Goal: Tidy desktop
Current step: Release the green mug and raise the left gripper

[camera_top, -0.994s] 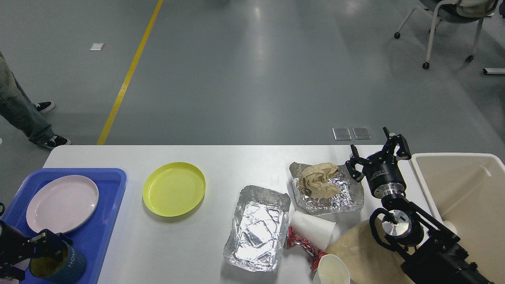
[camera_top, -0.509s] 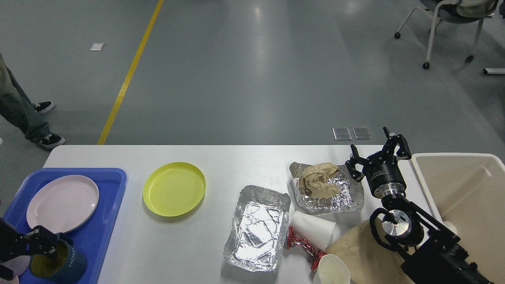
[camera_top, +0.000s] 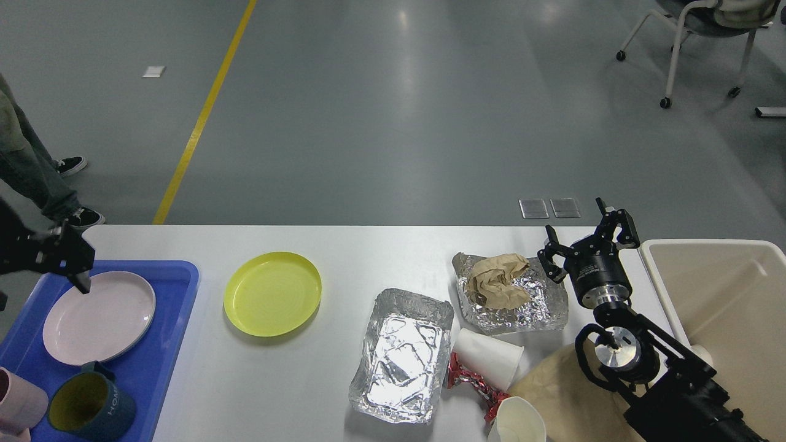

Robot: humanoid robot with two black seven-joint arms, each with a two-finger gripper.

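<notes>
Desktop (camera_top: 344,245) — the big white table with round corners — fills the lower part of the view, with grey floor behind it. On its left end sits a blue tray (camera_top: 178,288). In the tray lie a pale pink plate (camera_top: 98,316), a dark blue mug (camera_top: 92,408) and, at the very edge, a pink cup (camera_top: 18,402). Beside the tray rests a yellow plate (camera_top: 272,293).

Near the middle lies a foil tray (camera_top: 399,359), open and shiny. Behind it on the right, a foil sheet (camera_top: 534,304) holds a ball of brown paper (camera_top: 497,281). A white paper cup (camera_top: 488,356) lies on its side, touching a red wrapper (camera_top: 470,383). Another white cup (camera_top: 516,420) stands at the front edge. A beige bin (camera_top: 724,307) sits at the right end.

The left gripper (camera_top: 67,261) hangs over the far edge of the pink plate — too dark to tell how its fingers stand. The right gripper (camera_top: 586,239) has its fingers spread, holding nothing, between the foil sheet and the bin.
</notes>
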